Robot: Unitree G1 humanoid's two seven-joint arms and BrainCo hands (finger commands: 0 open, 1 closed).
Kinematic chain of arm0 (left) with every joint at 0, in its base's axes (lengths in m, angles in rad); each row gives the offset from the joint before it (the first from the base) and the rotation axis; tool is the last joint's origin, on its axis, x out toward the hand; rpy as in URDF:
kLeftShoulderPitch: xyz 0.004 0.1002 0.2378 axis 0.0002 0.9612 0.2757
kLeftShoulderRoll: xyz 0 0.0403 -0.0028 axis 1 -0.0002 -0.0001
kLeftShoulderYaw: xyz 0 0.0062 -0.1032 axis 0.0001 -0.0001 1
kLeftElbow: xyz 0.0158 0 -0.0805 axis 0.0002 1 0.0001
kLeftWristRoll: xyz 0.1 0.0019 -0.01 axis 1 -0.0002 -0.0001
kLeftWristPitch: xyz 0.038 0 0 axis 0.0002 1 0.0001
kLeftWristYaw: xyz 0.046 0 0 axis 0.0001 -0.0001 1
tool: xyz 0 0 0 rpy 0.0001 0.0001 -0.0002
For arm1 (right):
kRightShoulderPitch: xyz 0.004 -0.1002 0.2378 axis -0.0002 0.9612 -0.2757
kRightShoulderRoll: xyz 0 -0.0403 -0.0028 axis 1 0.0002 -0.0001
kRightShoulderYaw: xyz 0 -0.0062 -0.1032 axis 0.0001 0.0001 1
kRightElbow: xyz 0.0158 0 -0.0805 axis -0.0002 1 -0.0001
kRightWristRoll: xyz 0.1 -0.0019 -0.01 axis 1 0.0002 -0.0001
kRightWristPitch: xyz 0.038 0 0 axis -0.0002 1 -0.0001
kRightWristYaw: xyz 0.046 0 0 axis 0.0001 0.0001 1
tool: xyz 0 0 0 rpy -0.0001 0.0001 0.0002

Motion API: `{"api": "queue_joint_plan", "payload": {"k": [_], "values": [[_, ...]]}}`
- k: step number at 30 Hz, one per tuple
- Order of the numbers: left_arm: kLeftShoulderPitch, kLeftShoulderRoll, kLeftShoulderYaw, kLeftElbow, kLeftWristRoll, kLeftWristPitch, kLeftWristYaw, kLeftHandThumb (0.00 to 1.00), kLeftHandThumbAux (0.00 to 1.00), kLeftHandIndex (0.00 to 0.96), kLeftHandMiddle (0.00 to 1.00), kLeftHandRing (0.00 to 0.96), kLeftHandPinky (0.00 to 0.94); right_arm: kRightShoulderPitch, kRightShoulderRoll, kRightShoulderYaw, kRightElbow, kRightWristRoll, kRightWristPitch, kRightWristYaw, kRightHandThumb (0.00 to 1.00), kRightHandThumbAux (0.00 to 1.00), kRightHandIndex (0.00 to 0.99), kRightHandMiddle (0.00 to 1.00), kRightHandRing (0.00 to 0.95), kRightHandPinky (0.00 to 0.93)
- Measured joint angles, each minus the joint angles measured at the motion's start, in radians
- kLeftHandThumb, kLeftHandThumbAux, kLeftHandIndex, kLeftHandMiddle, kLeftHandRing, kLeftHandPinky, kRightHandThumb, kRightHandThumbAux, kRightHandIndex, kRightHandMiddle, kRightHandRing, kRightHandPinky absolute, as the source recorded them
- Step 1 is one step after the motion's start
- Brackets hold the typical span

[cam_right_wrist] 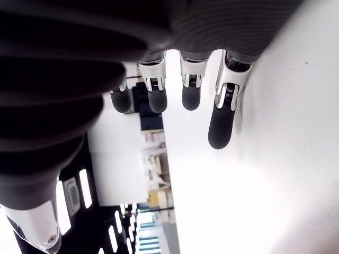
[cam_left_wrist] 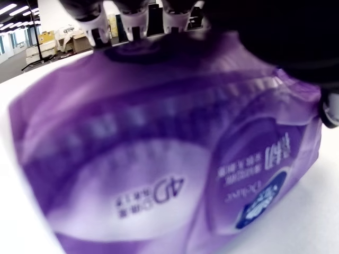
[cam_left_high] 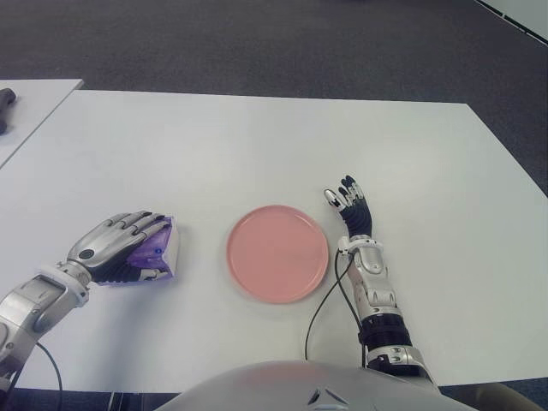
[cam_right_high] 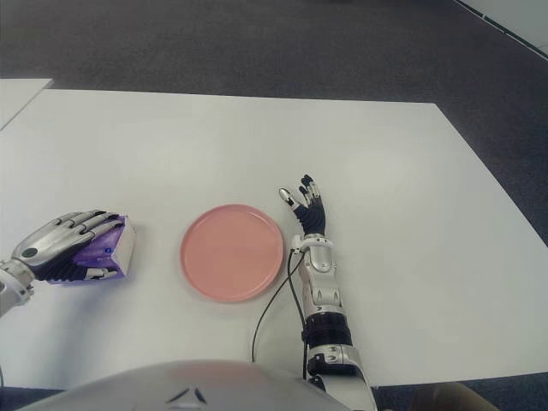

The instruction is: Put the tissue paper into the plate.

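Left hand (cam_left_high: 116,244) at lower left is open over the purple tissue pack (cam_left_high: 152,253); pink plate (cam_left_high: 277,253) sits center, right hand (cam_left_high: 349,205) relaxed beside it.

Left hand (cam_left_high: 116,246) open, not yet grasping; right hand (cam_left_high: 351,204) spread.

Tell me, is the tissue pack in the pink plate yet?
Not yet. The left hand is open over the purple tissue pack, which sits on the white table to the left of the pink plate. The plate holds nothing. Carrying the pack over and dropping it in remains. The right hand shows open right of the plate.
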Motion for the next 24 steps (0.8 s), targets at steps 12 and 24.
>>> {"api": "queue_joint_plan", "payload": {"k": [12,24], "values": [[0.0,-0.032,-0.007,0.048,-0.018,0.022,0.067,0.044,0.263,0.0,0.0,0.0,0.0,-0.004,-0.011,-0.007,0.004,0.01,0.001,0.011,0.204,0.66,0.0,0.0,0.0,0.009],[0.017,-0.035,0.024,0.089,-0.059,0.036,0.128,0.062,0.28,0.0,0.0,0.0,0.0,-0.015,-0.026,-0.018,0.016,0.017,0.002,0.02,0.204,0.66,0.0,0.0,0.0,0.009]]}}
